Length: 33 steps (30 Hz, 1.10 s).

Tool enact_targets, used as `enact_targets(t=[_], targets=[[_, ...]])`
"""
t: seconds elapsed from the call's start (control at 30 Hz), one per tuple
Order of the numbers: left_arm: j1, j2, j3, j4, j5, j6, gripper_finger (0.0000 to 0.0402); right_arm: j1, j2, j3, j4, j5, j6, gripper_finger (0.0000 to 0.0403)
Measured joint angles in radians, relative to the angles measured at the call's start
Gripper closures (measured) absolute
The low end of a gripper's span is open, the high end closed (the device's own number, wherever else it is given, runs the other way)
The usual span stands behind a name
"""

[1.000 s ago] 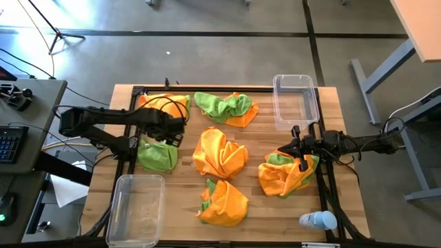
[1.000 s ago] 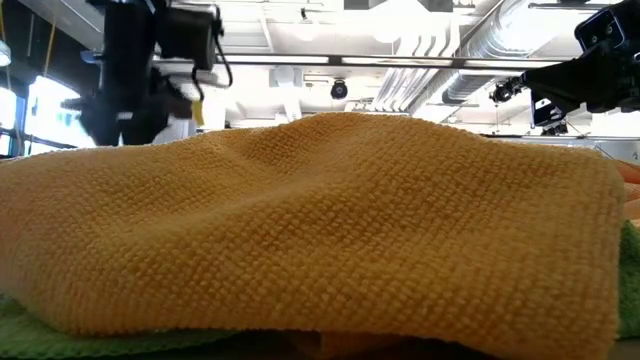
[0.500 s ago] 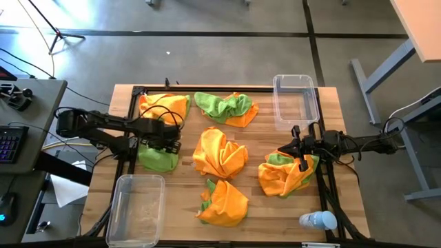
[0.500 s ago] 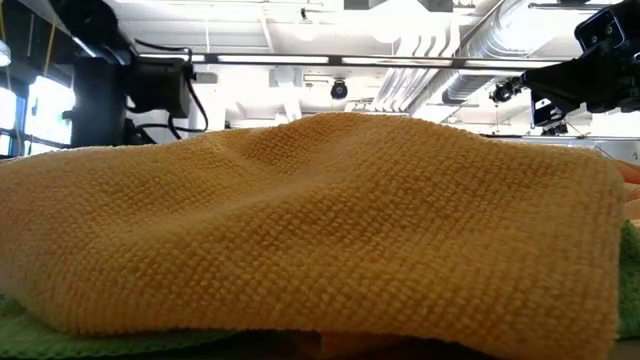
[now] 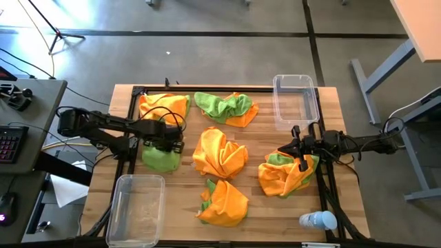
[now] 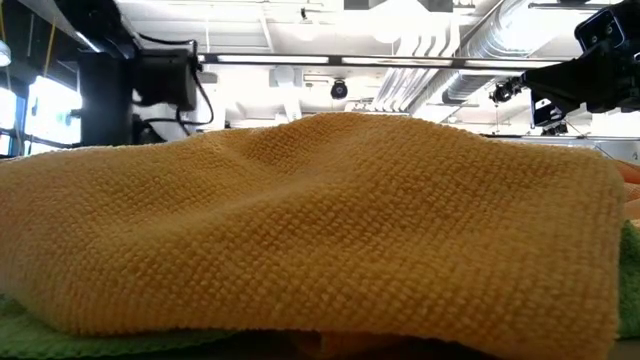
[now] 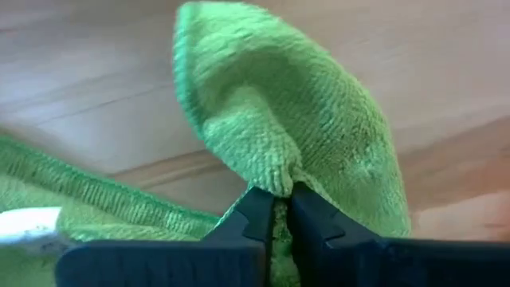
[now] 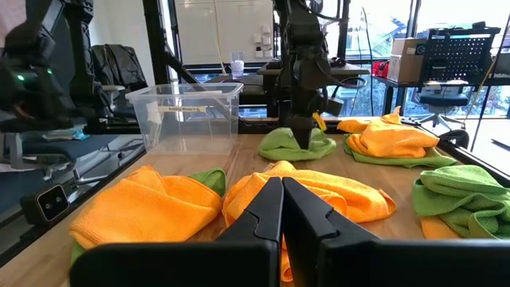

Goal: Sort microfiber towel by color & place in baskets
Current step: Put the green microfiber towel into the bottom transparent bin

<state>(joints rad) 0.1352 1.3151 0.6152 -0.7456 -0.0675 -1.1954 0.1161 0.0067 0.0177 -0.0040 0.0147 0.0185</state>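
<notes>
Two clear baskets sit on the wooden worktop (image 5: 331, 200) — one at the near left corner (image 5: 135, 209), the other at the far right (image 5: 296, 101) — and both hold nothing that I can see. Between them lie the microfiber towels in loose heaps: an orange one (image 5: 164, 106) at the far left, a green and orange pair (image 5: 224, 107) beside it, an orange heap (image 5: 219, 151) in the middle, another orange heap with a bit of green under it (image 5: 223, 202) nearer the front, and an orange and green heap (image 5: 286, 173) on the right. A small bottle (image 5: 318, 220) lies at the front right corner.

Down on the lone green towel (image 7: 295, 119) at the left, the left claw (image 7: 281, 209) is clenched on a raised fold of the cloth, which bulges up just past the fingertips (image 7: 259, 209). Over the right-hand heap hangs the right claw (image 8: 281, 191), pressed shut and gripping nothing.
</notes>
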Motion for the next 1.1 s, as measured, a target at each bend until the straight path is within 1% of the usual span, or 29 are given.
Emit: enact_targets(t=[0.07,0.17,0.33,0.43,0.57,0.7,0.87,1.03,1.1], targets=[[-0.015,-0.002,0.056,-0.027,-0.013,-0.015,0.0397,0.0,0.0,0.0,0.0,0.0,0.0,0.0402],[-0.063,-0.001,0.179,-0.137,-0.059,-0.052,0.0399,0.0,0.0,0.0,0.0,0.0,0.0,0.0402],[-0.149,-0.002,0.433,-0.318,-0.199,-0.118,0.04,0.0,0.0,0.0,0.0,0.0,0.0,0.0402],[-0.191,-0.003,0.576,-0.411,-0.258,-0.169,0.0401,0.0,0.0,0.0,0.0,0.0,0.0,0.0402],[-0.251,0.003,0.735,-0.523,-0.318,-0.252,0.0401,0.0,0.0,0.0,0.0,0.0,0.0,0.0402],[-0.317,0.054,0.898,-0.661,-0.33,-0.318,0.0401,0.0,0.0,0.0,0.0,0.0,0.0,0.0402],[-0.409,0.191,1.157,-0.831,-0.315,-0.355,0.0401,0.0,0.0,0.0,0.0,0.0,0.0,0.0402],[-0.491,0.289,1.376,-0.822,-0.334,-0.245,0.0401,0.0,0.0,0.0,0.0,0.0,0.0,0.0402],[-0.52,0.304,1.433,-0.825,-0.338,-0.199,0.0401,0.0,0.0,0.0,0.0,0.0,0.0,0.0402]])
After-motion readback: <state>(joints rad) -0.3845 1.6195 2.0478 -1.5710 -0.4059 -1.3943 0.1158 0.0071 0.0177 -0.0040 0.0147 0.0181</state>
